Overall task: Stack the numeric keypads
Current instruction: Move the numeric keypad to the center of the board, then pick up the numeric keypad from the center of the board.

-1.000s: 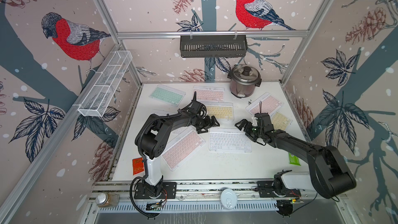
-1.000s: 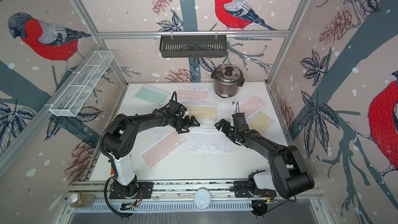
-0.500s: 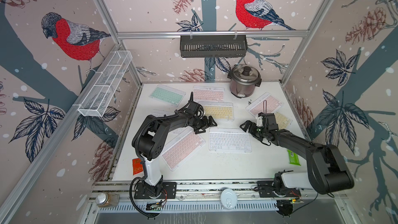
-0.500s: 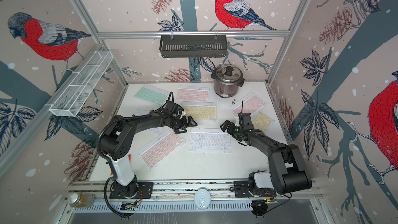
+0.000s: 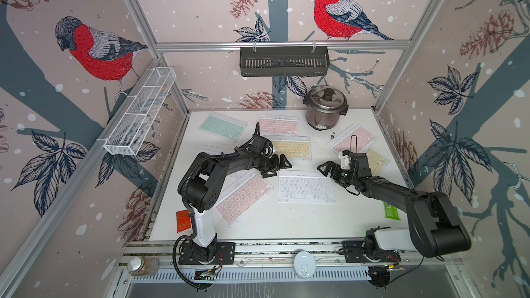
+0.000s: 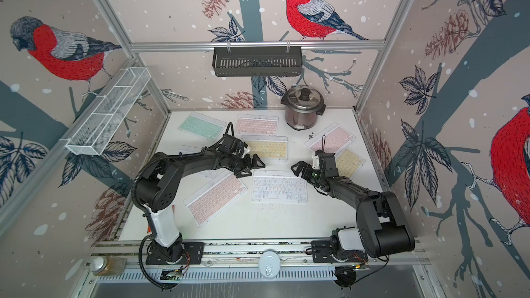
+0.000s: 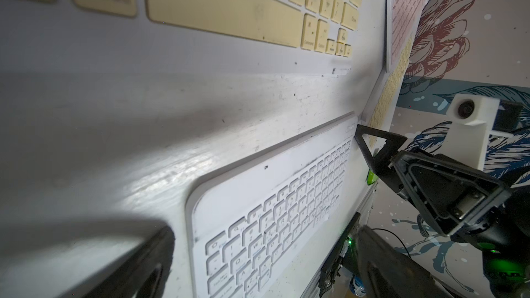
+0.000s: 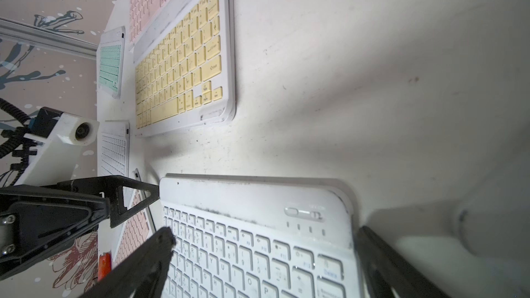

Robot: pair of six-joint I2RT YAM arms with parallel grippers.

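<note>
Top views, both: white tabletop carrying flat keypads. White keypad lies at centre front, between the two arms. Angled pink keypad lies just beside its left edge, partly under the left arm. Yellow keypad sits behind the white one. Rear pink keypad and mint keypad lie along the back, near a rice cooker. Right-side pink keypad meets a second yellow keypad; whether they overlap cannot be told here. Left end effector has its jaws apart and empty, at the white keypad's rear left corner. Right end effector has its jaws apart and empty, at the rear right corner. Red packet and green packet lie near the front sides. Left wrist view: own fingers are spread wide with nothing clamped; white keypad is flat on the tabletop, the yellow keypad beside it, and the right end effector is at the white keypad's far corner. Right wrist view: own fingers are spread wide with nothing clamped. White keypad lies beneath, with the yellow keypad and mint keypad beyond.
</note>
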